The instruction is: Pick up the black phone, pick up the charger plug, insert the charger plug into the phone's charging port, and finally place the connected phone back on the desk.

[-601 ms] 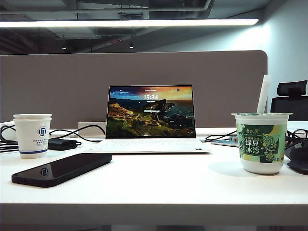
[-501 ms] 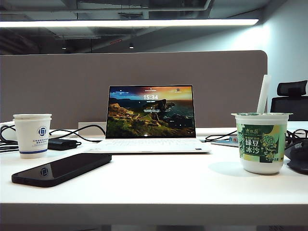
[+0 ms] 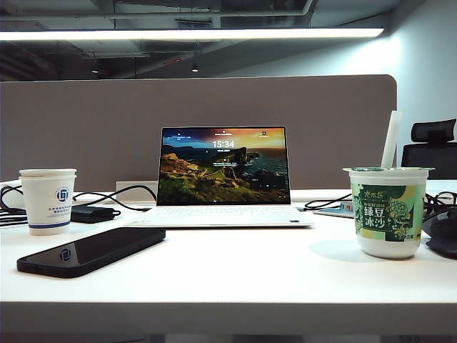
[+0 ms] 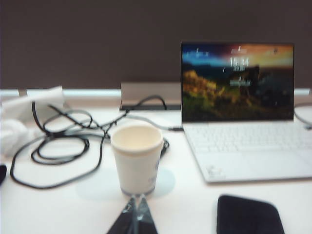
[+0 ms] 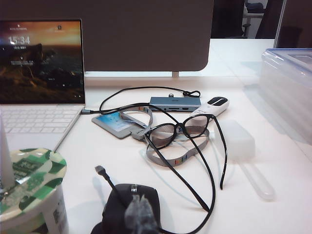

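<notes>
Nothing is happening to the task's things yet. The black phone (image 3: 91, 251) is lying flat, screen up, near the front left of the bench (image 3: 235, 282), just in front of the paper cup (image 3: 48, 201) and beside the open laptop (image 3: 223, 179). The left hand (image 4: 136, 213) is held level before that cup, fingertips pinched together on nothing, with a corner of the phone off to one side of it. The right hand (image 5: 139, 214) is likewise clenched and empty, held level short of a dark computer mouse (image 5: 131, 207).

The charger plug (image 5: 99, 169) is resting on the right side of the bench, its small tip sticking up at the end of a thin black cable beside the green dessert cup (image 5: 29, 195). A pair of glasses (image 5: 187, 134) and a lanyard with a card (image 5: 117, 123) are lying close behind it.

From where I am standing, the trouble is going to be the clutter. The phone is thin and glossy, so fingers coming down on it could skid off or shove it into the paper cup and tip it. The plug is tiny, and a reach for it could snag the glasses or nudge the dessert cup. Its cable is also running under the mouse area, so pulling it could drag things along. The port itself is too small to make out.
</notes>
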You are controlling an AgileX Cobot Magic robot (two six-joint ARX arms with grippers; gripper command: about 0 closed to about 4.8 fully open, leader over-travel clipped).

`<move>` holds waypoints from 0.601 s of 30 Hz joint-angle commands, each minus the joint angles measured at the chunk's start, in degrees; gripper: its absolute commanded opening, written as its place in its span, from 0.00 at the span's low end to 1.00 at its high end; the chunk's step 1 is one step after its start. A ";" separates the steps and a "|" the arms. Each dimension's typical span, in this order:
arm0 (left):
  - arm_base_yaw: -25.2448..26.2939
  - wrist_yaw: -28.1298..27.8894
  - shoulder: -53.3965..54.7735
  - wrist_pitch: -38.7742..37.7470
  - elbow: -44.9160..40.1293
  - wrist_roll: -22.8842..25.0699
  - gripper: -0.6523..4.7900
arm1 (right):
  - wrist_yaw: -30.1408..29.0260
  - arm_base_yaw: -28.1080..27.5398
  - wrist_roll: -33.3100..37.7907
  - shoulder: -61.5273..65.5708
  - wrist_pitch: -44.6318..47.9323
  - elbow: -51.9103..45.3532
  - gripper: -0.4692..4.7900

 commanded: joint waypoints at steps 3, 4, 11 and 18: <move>0.13 -5.92 0.07 -1.77 4.66 -0.15 0.11 | 0.42 0.00 1.27 0.00 -1.05 6.99 0.09; 0.11 -6.75 0.07 -3.17 5.99 -0.17 0.11 | 0.70 0.00 1.25 0.00 -1.60 8.39 0.09; 0.13 -7.63 4.61 -7.52 16.48 -0.17 0.11 | 5.16 0.00 0.35 3.48 -3.21 18.29 0.09; 0.13 -4.85 18.47 -7.56 29.51 -0.17 0.11 | 5.09 0.02 -2.43 13.33 -3.15 29.97 0.09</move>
